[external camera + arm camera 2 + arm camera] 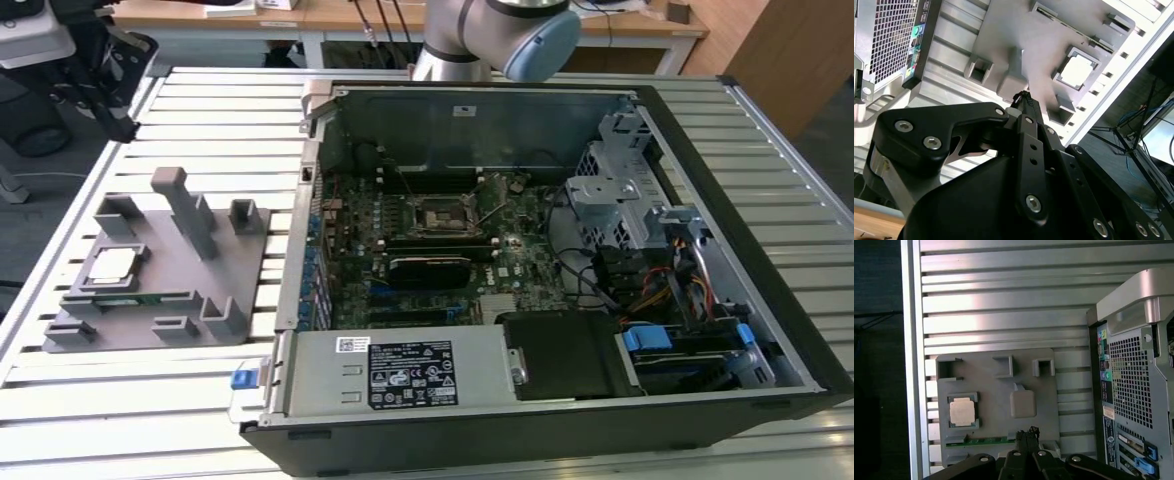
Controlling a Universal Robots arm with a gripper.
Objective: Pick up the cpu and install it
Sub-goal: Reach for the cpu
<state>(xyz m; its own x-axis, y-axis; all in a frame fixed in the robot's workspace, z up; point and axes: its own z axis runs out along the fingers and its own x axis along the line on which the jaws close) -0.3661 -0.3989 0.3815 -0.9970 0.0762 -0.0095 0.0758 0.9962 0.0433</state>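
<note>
At the exterior view's left, a grey tray [187,275] is seen on the slatted bench [134,420]. The cpu [111,263] is seated flat in a pocket of that tray, with its dull silver top turned upward. Being square, it offers no long axis, and its edges are lined up with the pocket's walls. A green memory stick [140,297] is laid along the tray just beside it.

Further right, an open computer case [467,120] is set on its side. The silver-framed socket [441,213], dark at its centre, is seen on the board inside. The arm [487,30] is seen behind the case.

In both wrist views the jaws are closed, the fingertips [1024,437] pressed together with nothing held. In the first wrist view they are held above the tray's edge by the memory stick [989,440]. The cpu [962,411] is well apart from them and untouched, and a raised square block [1023,403] is nearer to the tips than the cpu is. In the second wrist view the cpu [1077,70] is seen beyond the closed tips.

The board and socket are given by the exterior view, whereas the case's perforated rear panel [1134,390] is given by the wrist views.
</note>
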